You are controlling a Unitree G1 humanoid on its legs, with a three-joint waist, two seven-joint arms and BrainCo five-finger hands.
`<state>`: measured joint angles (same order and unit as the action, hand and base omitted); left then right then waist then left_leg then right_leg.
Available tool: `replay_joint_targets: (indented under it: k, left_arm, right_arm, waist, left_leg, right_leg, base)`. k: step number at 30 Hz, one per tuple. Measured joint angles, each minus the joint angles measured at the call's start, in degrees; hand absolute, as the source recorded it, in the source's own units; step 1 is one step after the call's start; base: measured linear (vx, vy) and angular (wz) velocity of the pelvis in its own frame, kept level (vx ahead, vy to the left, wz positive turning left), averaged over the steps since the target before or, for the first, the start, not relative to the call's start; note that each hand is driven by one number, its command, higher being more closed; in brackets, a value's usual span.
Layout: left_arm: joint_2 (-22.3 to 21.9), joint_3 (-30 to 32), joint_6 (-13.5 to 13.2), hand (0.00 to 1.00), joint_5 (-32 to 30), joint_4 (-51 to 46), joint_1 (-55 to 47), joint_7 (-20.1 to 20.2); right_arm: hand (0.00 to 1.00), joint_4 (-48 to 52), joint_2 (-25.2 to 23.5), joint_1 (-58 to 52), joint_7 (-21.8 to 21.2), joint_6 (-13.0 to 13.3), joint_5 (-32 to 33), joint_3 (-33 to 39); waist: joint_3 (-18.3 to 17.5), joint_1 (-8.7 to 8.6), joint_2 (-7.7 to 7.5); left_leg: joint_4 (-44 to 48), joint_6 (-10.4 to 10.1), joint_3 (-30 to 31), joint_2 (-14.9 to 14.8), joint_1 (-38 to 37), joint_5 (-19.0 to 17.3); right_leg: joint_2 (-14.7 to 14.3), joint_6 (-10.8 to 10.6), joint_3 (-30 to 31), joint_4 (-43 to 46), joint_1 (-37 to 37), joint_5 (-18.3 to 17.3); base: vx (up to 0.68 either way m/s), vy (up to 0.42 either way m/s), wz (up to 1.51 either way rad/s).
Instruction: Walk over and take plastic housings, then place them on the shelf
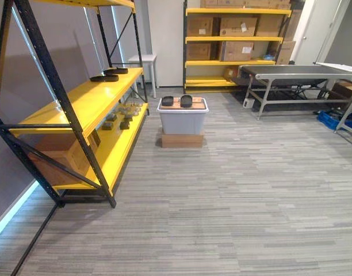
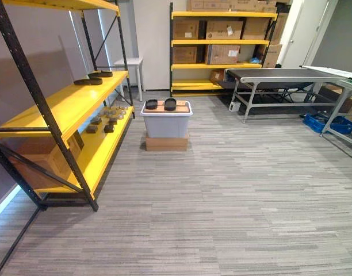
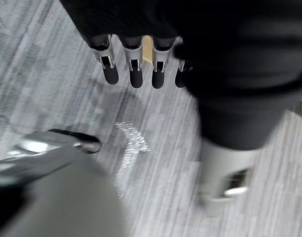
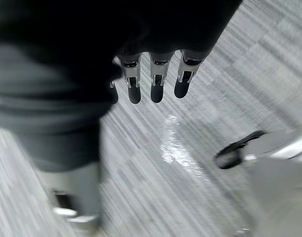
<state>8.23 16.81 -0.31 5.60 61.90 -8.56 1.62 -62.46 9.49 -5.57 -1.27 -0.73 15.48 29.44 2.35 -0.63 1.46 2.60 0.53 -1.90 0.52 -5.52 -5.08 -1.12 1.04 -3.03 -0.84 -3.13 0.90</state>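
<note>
Two dark plastic housings (image 1: pixel 167 100) (image 1: pixel 186 100) lie side by side on a board across a grey bin (image 1: pixel 183 122), which stands on a low cardboard box ahead on the floor. The yellow shelf (image 1: pixel 87 100) with a black frame runs along the left wall. Two more flat dark housings (image 1: pixel 104 78) rest at the far end of its middle level. In the left wrist view my left hand (image 3: pixel 133 64) hangs over the carpet with straight fingers, holding nothing. My right hand (image 4: pixel 156 81) hangs the same way in the right wrist view, open and empty.
Small parts (image 1: pixel 121 118) and a cardboard box (image 1: pixel 61 158) sit on the shelf's lower level. A second yellow rack (image 1: pixel 236 43) with cardboard boxes stands at the back. A grey conveyor table (image 1: pixel 297 75) and a blue crate (image 1: pixel 340 119) are at the right. A white side table (image 1: pixel 142 60) stands by the wall.
</note>
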Motion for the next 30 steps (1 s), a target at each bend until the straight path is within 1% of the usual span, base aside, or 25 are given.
replay_joint_targets:
  k: [2,3,5,7,9,14,17,19,23,28,30]
  left_arm:
    - [2.4,1.6,-0.4,0.0,0.0,-0.2,1.8,0.0]
    - [2.7,2.0,-0.5,0.0,0.0,-0.3,1.9,0.0]
    - [4.3,3.0,-1.5,0.0,0.0,-2.5,2.9,0.1]
    - [4.6,4.0,-2.1,0.0,0.0,-2.5,3.6,0.1]
    - [4.6,4.2,-2.4,0.0,0.5,-2.4,3.6,0.1]
    - [3.1,4.7,-2.4,0.0,1.0,-2.2,3.5,-0.3]
    - [1.5,5.4,-2.4,0.0,1.0,-2.2,2.7,-1.2]
    - [0.2,5.4,-2.4,0.0,1.0,-2.2,2.0,-1.6]
    - [-1.3,5.3,-2.4,0.0,1.0,-2.2,1.2,-2.2]
    - [-1.9,5.2,-2.4,0.0,1.0,-2.2,0.4,-2.3]
    - [-1.9,4.7,-2.4,0.0,1.0,-2.2,0.4,-2.4]
  right_arm:
    - [0.0,0.4,2.2,1.7,-0.5,0.0,-0.1,1.4]
    - [0.0,0.5,2.5,1.8,-0.6,0.0,-0.2,1.6]
    - [0.0,0.8,5.6,3.4,-1.2,0.1,-0.6,2.1]
    - [0.0,0.9,7.1,4.3,-1.3,0.2,-0.6,2.1]
    - [0.0,0.9,7.5,5.2,-1.2,0.3,-0.5,2.1]
    - [0.0,0.8,7.2,5.3,-0.9,0.3,-0.4,2.1]
    - [0.0,0.7,5.6,5.3,-0.6,0.5,-0.3,2.1]
    - [0.0,0.6,3.5,5.2,-0.2,0.5,-0.3,2.1]
    - [0.0,0.3,1.4,5.0,0.2,0.5,-0.3,2.1]
    - [0.0,0.1,0.6,4.7,0.3,0.5,-0.2,2.1]
    - [0.0,0.2,0.6,4.8,0.3,0.5,-0.2,2.1]
  waist:
    - [0.3,-0.6,0.19]
    - [0.3,-0.6,0.19]
    - [0.8,-0.6,0.61]
    - [1.5,-0.6,1.03]
    - [1.6,-0.61,1.19]
    - [2.3,-0.57,1.19]
    - [2.5,-0.58,1.23]
    - [2.6,-0.59,1.22]
    - [2.6,-0.52,1.21]
    - [2.6,-0.48,1.14]
    - [3.0,-0.41,0.83]
  left_leg:
    - [-0.8,-0.1,0.4,0.0,-0.8,0.1]
    - [-0.9,-0.1,0.4,0.0,-0.8,0.0]
    - [-1.5,-0.3,0.3,0.0,-1.0,0.0]
    - [-1.8,-0.6,0.4,0.1,-1.9,-0.2]
    - [-1.8,-1.1,0.4,0.0,-2.0,-0.5]
    - [-1.8,-1.3,0.6,0.0,-2.6,-0.6]
    - [-1.8,-1.4,0.6,-0.1,-3.1,-0.7]
    - [-1.8,-1.5,0.5,-0.1,-3.2,-0.7]
    - [-1.8,-1.5,0.4,-0.2,-3.3,-0.7]
    - [-2.2,-1.4,0.3,-0.4,-3.2,-0.7]
    - [-2.4,-1.4,0.0,-0.5,-2.9,-0.7]
  right_leg:
    - [0.0,-0.1,-0.9,-1.2,-0.9,0.1]
    - [0.0,-0.1,-0.9,-1.4,-0.9,0.1]
    - [-0.1,-0.2,-0.9,-2.2,-1.6,0.2]
    - [0.0,-0.4,-1.1,-2.7,-2.7,0.2]
    - [-0.1,-0.7,-1.1,-2.9,-2.9,0.0]
    - [0.0,-1.7,-2.3,-2.9,-3.7,-0.6]
    - [0.0,-1.8,-2.2,-2.9,-4.2,-0.7]
    - [0.0,-1.8,-2.2,-3.0,-4.3,-0.7]
    - [-0.1,-1.8,-2.2,-2.9,-4.3,-0.7]
    - [-0.4,-1.8,-2.2,-2.9,-4.0,-0.7]
    - [-0.4,-1.8,-2.1,-3.2,-3.6,-0.7]
  base:
    - [0.07,-0.004,0.08]
    - [0.06,0.001,0.06]
    - [0.06,0.006,0.0]
    - [0.08,0.008,0.01]
    - [0.04,0.003,0.0]
    - [0.01,-0.005,0.08]
    - [0.0,0.0,0.0]
    - [0.0,0.0,0.0]
    - [-0.04,0.001,0.0]
    - [-0.04,-0.006,-0.01]
    - [-0.04,-0.003,-0.04]
